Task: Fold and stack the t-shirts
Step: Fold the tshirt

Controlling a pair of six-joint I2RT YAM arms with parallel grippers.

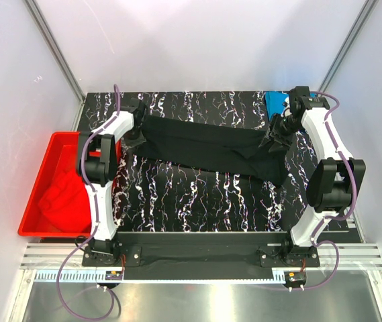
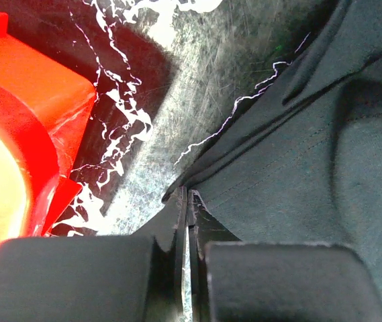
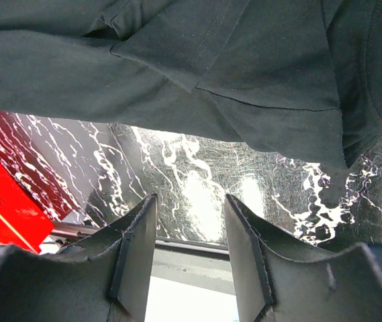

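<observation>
The black t-shirt [image 1: 204,147] lies stretched across the marbled table between my two grippers. My left gripper [image 1: 137,115] is shut on its left edge; the left wrist view shows the jaws [image 2: 188,198] pinched together on the hem of the cloth [image 2: 311,134]. My right gripper [image 1: 273,136] is at the shirt's right end. In the right wrist view it [image 3: 191,200] is open with nothing between the fingers, and the shirt [image 3: 177,54] lies just beyond the fingertips. A bright blue t-shirt [image 1: 275,102] lies at the back right corner. A red t-shirt [image 1: 62,198] lies crumpled in the tub.
A rigid red plastic tub [image 1: 35,191] stands off the table's left edge, also showing in the left wrist view [image 2: 36,114] and the right wrist view [image 3: 3,201]. White walls enclose the back and sides. The table's near half [image 1: 197,194] is bare marbled surface.
</observation>
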